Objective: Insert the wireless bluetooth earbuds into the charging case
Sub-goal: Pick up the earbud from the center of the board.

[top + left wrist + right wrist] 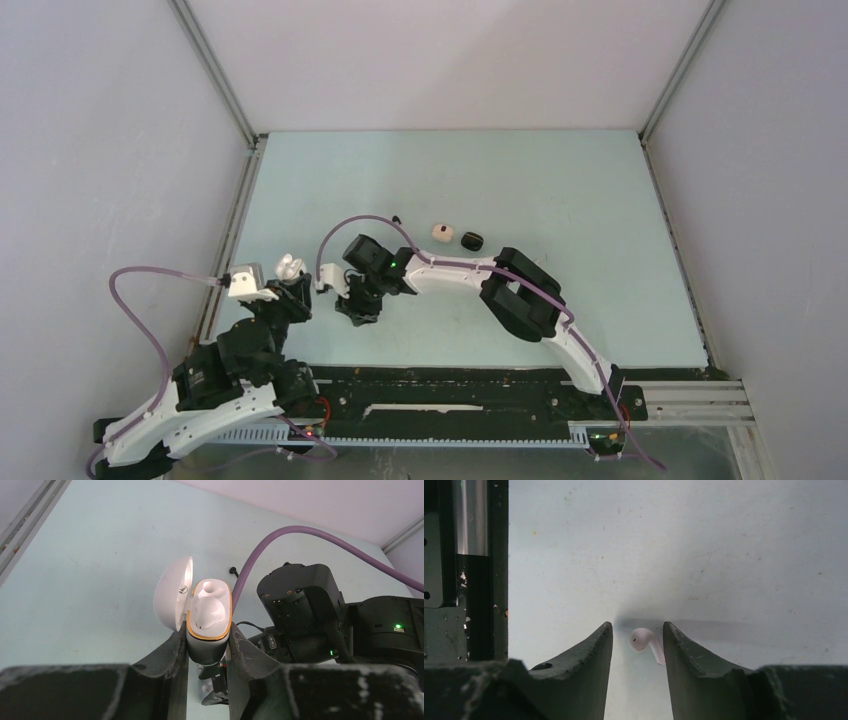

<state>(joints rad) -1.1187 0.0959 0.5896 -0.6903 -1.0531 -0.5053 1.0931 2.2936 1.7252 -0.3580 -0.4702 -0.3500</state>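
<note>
My right gripper point(637, 632) is spread, straddling the white earbud point(642, 640) on the surface point(734, 555). My left gripper point(207, 642) pinches the open charging case point(206, 652), second earbud point(209, 614) seated. Risk: the white earbud lies off-centre, so closing may catch only its stem and flick it away.

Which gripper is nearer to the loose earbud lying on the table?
Right. The right gripper straddles the earbud, which lies between its jaws. The left gripper is apart from it, holding the open charging case.
</note>
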